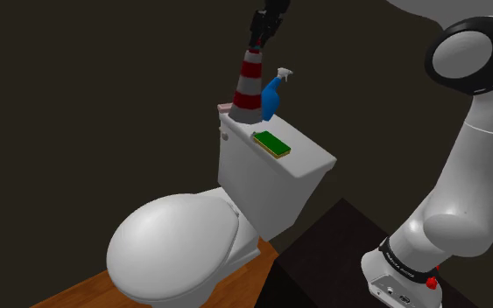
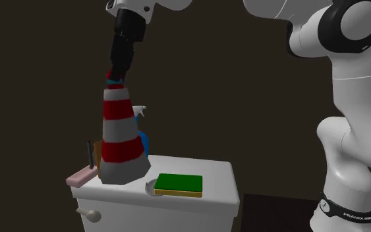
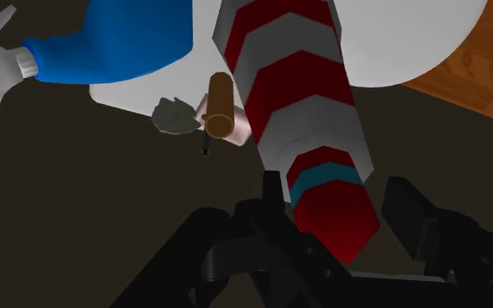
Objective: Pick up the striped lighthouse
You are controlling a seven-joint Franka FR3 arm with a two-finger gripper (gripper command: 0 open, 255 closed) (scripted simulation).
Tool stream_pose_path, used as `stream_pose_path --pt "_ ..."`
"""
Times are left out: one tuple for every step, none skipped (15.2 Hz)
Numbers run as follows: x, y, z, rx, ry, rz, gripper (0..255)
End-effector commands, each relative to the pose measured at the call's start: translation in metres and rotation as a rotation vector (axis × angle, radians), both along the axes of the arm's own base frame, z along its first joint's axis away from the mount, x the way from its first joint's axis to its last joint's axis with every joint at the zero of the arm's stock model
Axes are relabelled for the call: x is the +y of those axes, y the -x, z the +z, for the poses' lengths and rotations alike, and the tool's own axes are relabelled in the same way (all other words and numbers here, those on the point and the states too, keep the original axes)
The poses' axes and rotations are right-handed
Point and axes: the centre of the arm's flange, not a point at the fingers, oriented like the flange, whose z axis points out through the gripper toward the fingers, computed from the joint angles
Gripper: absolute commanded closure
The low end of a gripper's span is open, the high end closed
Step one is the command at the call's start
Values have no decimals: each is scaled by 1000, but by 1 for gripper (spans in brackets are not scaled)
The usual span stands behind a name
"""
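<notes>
The striped lighthouse (image 1: 250,83) (image 2: 120,132) (image 3: 301,96) is a tall cone with red and white bands, a blue ring and a dark red cap. It leans slightly over the back of the white toilet tank lid (image 1: 310,156) (image 2: 213,173). Its base is at the lid, and I cannot tell whether it touches. My black gripper (image 1: 257,42) (image 2: 116,76) (image 3: 336,194) comes down from above and is shut on the lighthouse's cap, one finger on each side.
A blue spray bottle (image 1: 271,96) (image 2: 142,135) (image 3: 104,39) stands right beside the lighthouse. A green sponge (image 1: 271,143) (image 2: 178,183) lies on the lid's front. A brown cup (image 2: 96,155) (image 3: 221,105) and a pink bar (image 2: 80,176) sit behind. The toilet's closed seat lid (image 1: 174,249) is below.
</notes>
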Motion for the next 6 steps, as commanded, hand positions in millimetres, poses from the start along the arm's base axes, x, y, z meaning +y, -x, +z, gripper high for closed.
stream_pose_path --pt "-1 0 12 -3 0 0 255" --pt "-1 0 18 -3 0 0 255" --pt "-1 0 23 -3 0 0 255" --pt "-1 0 28 -3 0 0 255" --pt "-1 0 29 -3 0 0 255" --pt "-1 0 29 -3 0 0 255"
